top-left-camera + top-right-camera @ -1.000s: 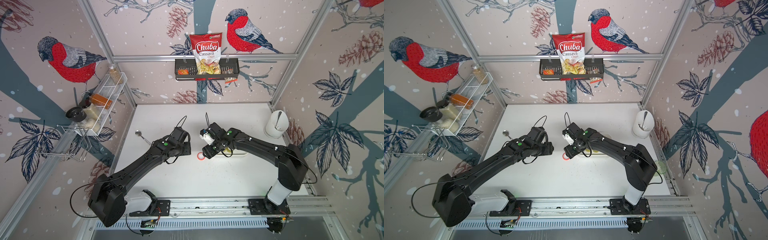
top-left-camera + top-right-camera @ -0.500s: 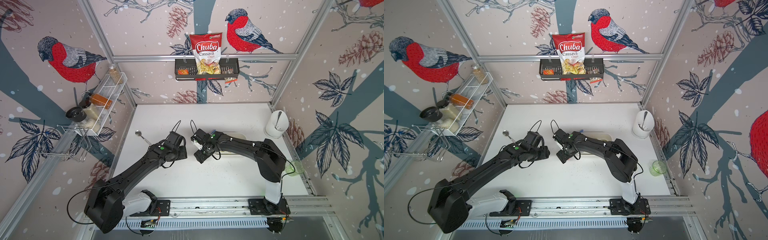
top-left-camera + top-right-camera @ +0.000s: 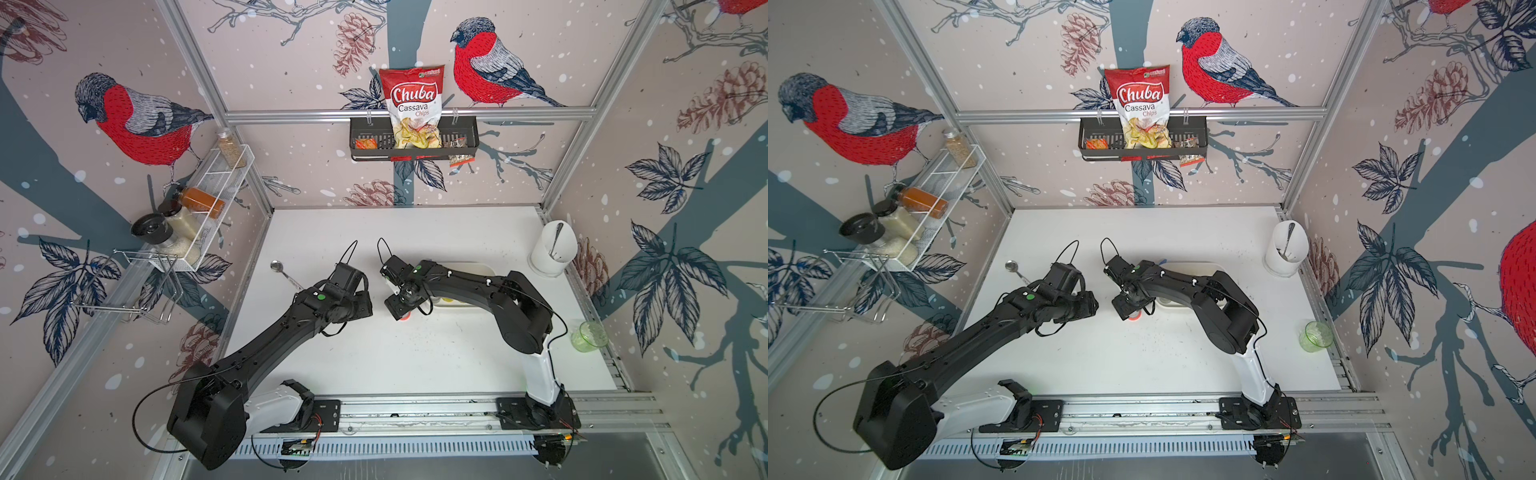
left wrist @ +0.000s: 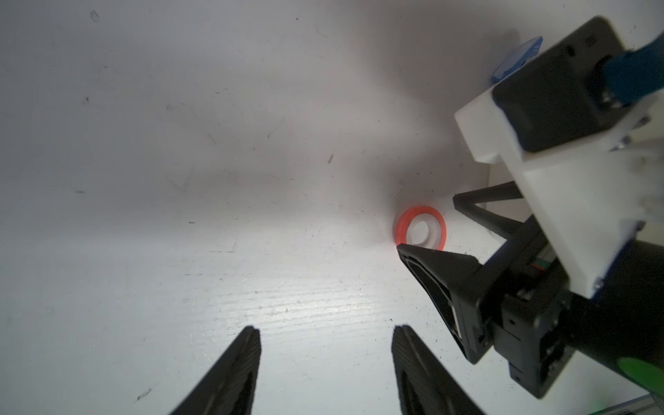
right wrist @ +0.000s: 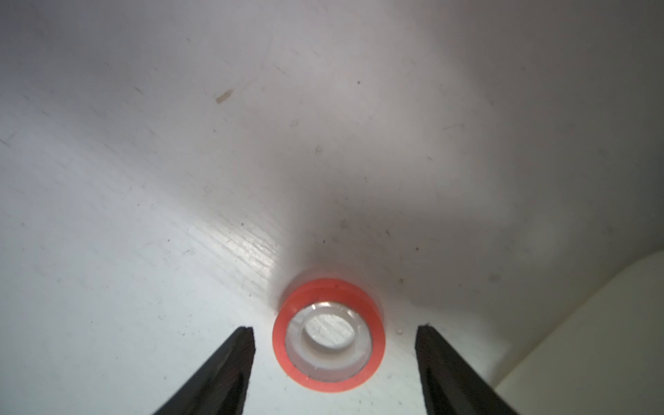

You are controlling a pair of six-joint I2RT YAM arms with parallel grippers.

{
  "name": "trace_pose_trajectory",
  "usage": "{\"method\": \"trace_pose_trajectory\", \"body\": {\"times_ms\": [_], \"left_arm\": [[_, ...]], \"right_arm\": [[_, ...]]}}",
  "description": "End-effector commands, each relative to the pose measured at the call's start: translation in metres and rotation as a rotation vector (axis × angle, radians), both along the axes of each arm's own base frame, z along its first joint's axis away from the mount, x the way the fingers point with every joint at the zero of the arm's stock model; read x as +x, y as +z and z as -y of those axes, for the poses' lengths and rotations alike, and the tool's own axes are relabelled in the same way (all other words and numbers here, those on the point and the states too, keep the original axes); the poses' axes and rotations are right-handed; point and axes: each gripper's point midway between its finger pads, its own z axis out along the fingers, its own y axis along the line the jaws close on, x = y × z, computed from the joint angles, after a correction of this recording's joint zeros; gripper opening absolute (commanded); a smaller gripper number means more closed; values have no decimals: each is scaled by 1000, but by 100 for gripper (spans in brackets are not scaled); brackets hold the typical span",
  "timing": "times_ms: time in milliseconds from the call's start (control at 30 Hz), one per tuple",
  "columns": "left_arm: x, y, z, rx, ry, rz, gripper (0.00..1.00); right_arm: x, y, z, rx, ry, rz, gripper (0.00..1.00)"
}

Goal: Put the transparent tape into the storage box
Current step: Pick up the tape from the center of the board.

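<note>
Folding its elbow in toward the middle of the desk [image 3: 415, 365] since a second ago, the right arm [image 3: 469, 282] is now hanging its wrist directly over the transparent tape [image 5: 328, 350], and the left arm [image 3: 270, 345] is sitting slightly farther back than before.

We are seeing the tape lying flat on the desk, outside the storage box [image 3: 478, 266] and near one of its rounded corners. The roll is a small ring with an orange-red band outside, a glossy clear winding within and a white core at the centre. In both top views only a sliver of orange is peeking out from under the wrist [image 3: 1134, 318].

In the right wrist view, the right jaws are standing wide apart, one black tapered finger on each side of the roll, neither touching it and holding nothing. The box edge [image 5: 593, 323] is showing there as smooth cream-white plastic.

The left jaws are also standing open and empty, pointing at bare desk, with the tape [image 4: 421, 228] lying ahead of them.

The desk surface is looking white, scuffed and faintly grained.
</note>
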Motion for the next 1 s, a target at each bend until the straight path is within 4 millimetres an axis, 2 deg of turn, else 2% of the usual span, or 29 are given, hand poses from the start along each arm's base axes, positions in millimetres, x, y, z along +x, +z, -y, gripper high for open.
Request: {"method": "trace_pose_trajectory", "body": {"times_ms": [0, 267, 533, 700, 967], "left_arm": [[2, 2, 0, -12, 0, 12, 63], [3, 3, -4, -7, 5, 17, 63], [3, 4, -9, -2, 14, 19, 63], [3, 3, -10, -1, 15, 20, 63], [4, 2, -5, -19, 7, 12, 63]], "right_arm": [[-7, -4, -3, 9, -4, -34, 75], [-14, -16, 2, -21, -13, -66, 72], [-15, -15, 7, -39, -22, -64, 60], [-9, 8, 0, 3, -24, -39, 55], [2, 62, -3, 125, -59, -5, 52]]}}
